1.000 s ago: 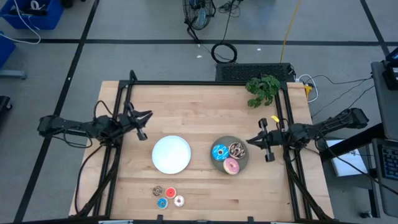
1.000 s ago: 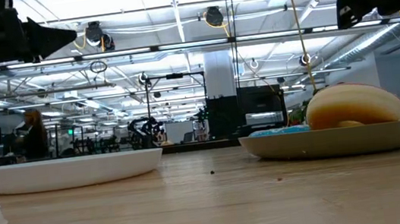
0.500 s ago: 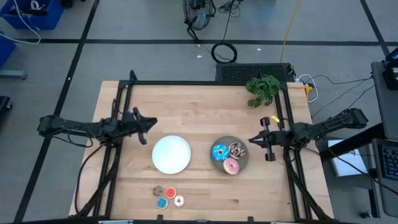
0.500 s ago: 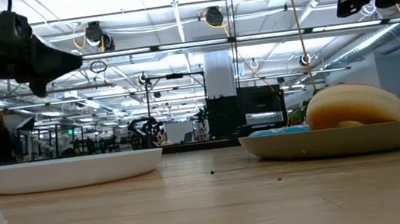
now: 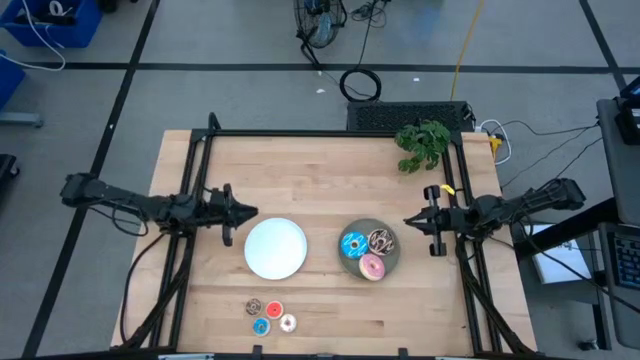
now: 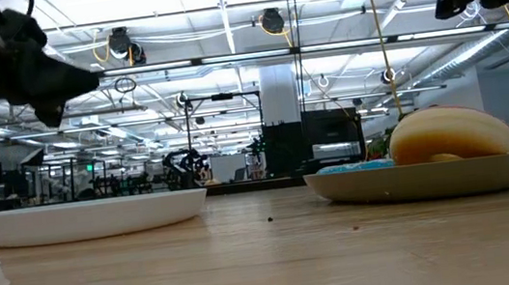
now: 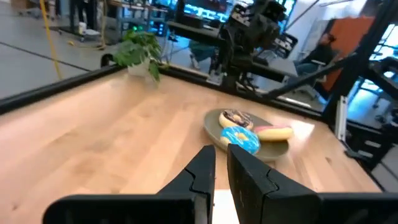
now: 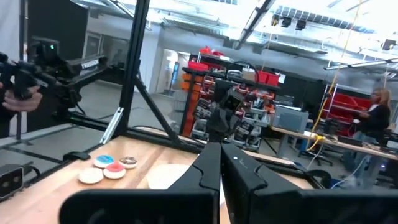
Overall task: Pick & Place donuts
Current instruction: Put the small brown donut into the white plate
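Observation:
Three larger donuts lie on the grey plate (image 5: 391, 258): blue (image 5: 353, 244), dark brown sprinkled (image 5: 381, 239) and pink (image 5: 372, 267). They also show in the left wrist view (image 7: 240, 138). Four tiny donuts lie on the table near its front edge: brown (image 5: 254, 307), red (image 5: 274, 310), blue (image 5: 261, 326) and white (image 5: 288, 322). My left gripper (image 5: 248, 212) is slightly open and empty, in the air just left of the white plate (image 5: 276, 248). My right gripper (image 5: 408, 222) is shut and empty, in the air right of the grey plate.
A green plant (image 5: 423, 142) stands at the table's far right corner. Black frame rails (image 5: 330, 133) run along the far, left and right edges. Bare wood lies between the two plates and the far rail.
My left gripper has gone toward the table's right and near edge, nearing the white plate's left rim. In the low view it has come down a little. My right gripper has drawn back slightly toward the right edge. The donuts and plates have kept still.

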